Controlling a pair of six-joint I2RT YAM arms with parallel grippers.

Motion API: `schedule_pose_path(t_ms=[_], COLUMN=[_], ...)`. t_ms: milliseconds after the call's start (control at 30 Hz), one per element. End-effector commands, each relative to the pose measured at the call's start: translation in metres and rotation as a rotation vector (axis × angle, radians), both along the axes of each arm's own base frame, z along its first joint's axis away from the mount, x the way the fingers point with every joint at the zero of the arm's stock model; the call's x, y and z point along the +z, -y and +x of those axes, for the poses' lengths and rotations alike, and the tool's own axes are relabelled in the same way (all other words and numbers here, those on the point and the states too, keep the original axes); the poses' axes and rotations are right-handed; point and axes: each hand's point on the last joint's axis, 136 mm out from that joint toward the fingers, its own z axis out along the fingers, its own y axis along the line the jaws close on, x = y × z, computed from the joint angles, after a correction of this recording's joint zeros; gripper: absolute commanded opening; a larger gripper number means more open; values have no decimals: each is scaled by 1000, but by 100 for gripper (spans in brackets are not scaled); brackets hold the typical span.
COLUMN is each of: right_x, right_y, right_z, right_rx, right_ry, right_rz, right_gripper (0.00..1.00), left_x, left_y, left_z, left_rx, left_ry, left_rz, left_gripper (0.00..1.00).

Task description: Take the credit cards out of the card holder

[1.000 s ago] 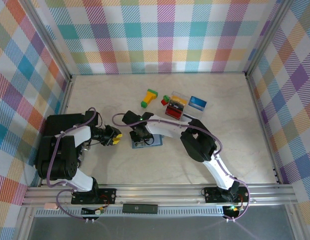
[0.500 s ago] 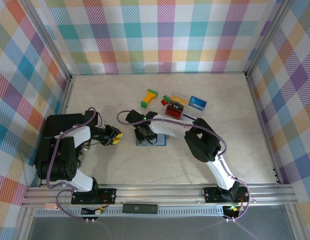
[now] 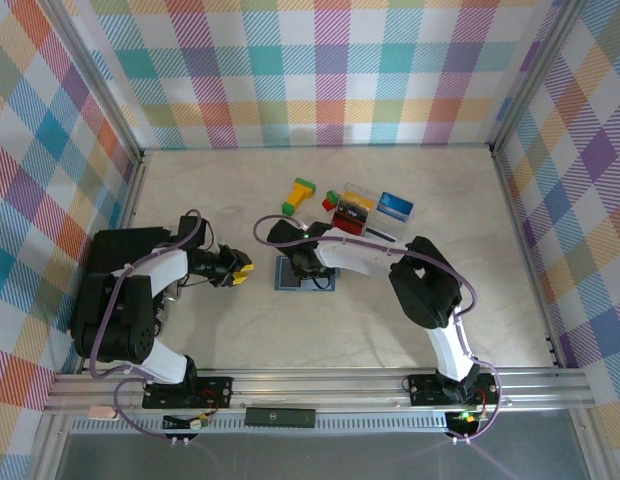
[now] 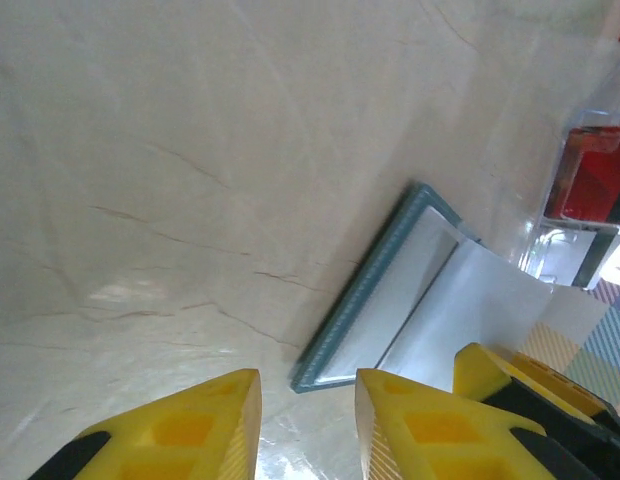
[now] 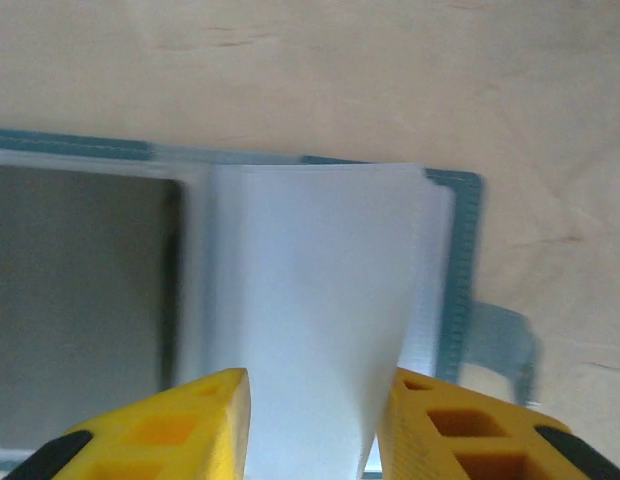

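You had the card holder (image 3: 287,275) lying open and flat on the tabletop (image 3: 240,330). Your right claw (image 5: 318,385) hung directly over the card holder, its yellow fingers (image 5: 190,420) parted, and a pale see-through leaf (image 5: 310,280) of the holder filled the gap between them. In the right wrist view that leaf covered the holder's right-hand half, while the left-hand pocket lay flat and dark grey beside it. In the left wrist view the leaf stood raised off the holder toward the claw. Whether the pads were pinching the leaf, I could not tell.

Your left claw (image 3: 242,268) sat low, just to the left of the card holder, near it but apart from it. Its jaws stood a little apart with bare tabletop between them, so it gripped nothing.

The credit cards lay outside the card holder, in a loose cluster beyond it and to its right. The red card (image 3: 346,218) was the nearest of them to the holder. The yellow-and-black card (image 3: 356,203) lay just behind the red one, and the blue card (image 3: 395,206) was farthest to the right. The holder's blue-grey strap stuck out at its right end.

The yellow-and-green block (image 3: 300,195) sat beyond the holder, well apart from it, and the red and green cubes (image 3: 331,200) lay between that block and the cards.
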Motion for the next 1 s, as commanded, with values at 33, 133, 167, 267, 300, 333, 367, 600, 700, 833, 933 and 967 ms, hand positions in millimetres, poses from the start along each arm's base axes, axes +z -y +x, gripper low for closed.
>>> schedule_pose_path(t_ms=[33, 133, 167, 267, 300, 333, 367, 600, 700, 833, 933, 967], right_x=[8, 2, 2, 14, 20, 28, 35, 50, 45, 34, 25, 21], right_y=[21, 21, 19, 10, 7, 4, -1, -39, -46, -49, -46, -46], right_z=[2, 0, 0, 2, 3, 5, 5, 3, 5, 9, 12, 12], right_rx=[-93, -92, -82, -42, -25, -6, 16, 140, 142, 127, 99, 94], right_ry=[8, -29, -37, -22, -10, 5, 14, -36, -74, -105, -121, -130], right_rz=[46, 94, 112, 182, 203, 228, 257, 468, 531, 560, 561, 568], right_gripper=[38, 39, 38, 38, 38, 39, 39, 34, 28, 21, 18, 17], left_x=[6, 5, 5, 2, 1, 1, 0, -5, -7, -12, -14, -16], left_y=[20, 34, 39, 52, 55, 58, 59, 62, 65, 70, 73, 74], left_z=[5, 7, 8, 9, 10, 11, 12, 23, 27, 28, 29, 29], left_rx=[-39, -67, -78, -109, -116, -123, -126, -125, -129, -145, -155, -158], left_ry=[-2, -1, -2, -6, -6, -5, -6, -8, -10, -22, -29, -33], left_rz=[-15, -18, -17, -7, -3, 1, 5, 37, 34, 33, 31, 30], left_gripper=[32, 33, 33, 33, 33, 33, 32, 25, 22, 20, 18, 17])
